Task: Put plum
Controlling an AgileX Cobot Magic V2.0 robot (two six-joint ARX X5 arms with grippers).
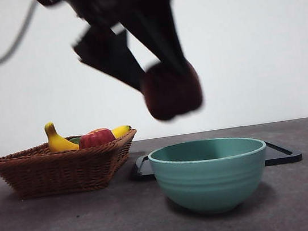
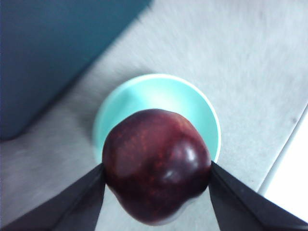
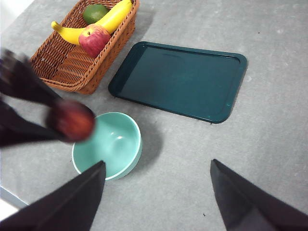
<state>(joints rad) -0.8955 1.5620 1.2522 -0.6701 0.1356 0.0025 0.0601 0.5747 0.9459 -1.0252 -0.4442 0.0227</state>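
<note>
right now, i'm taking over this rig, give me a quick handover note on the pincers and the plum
Left pincer: shut on the glossy dark purple-maroon plum, held in the air above the round teal bowl.
Right pincer: open, holding nothing, waiting above the table.
Done: plum picked up and carried over the bowl.
Left: lower it, release; probably into the bowl, though the dark green tray is also bare.

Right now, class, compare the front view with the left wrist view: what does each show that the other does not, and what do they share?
Only the front view shows the wicker basket with the banana and the red apple; both show part of the dark tray. Only the left wrist view shows the bowl's bare inside. Both show the left claw shut on the plum above the green bowl.
</note>
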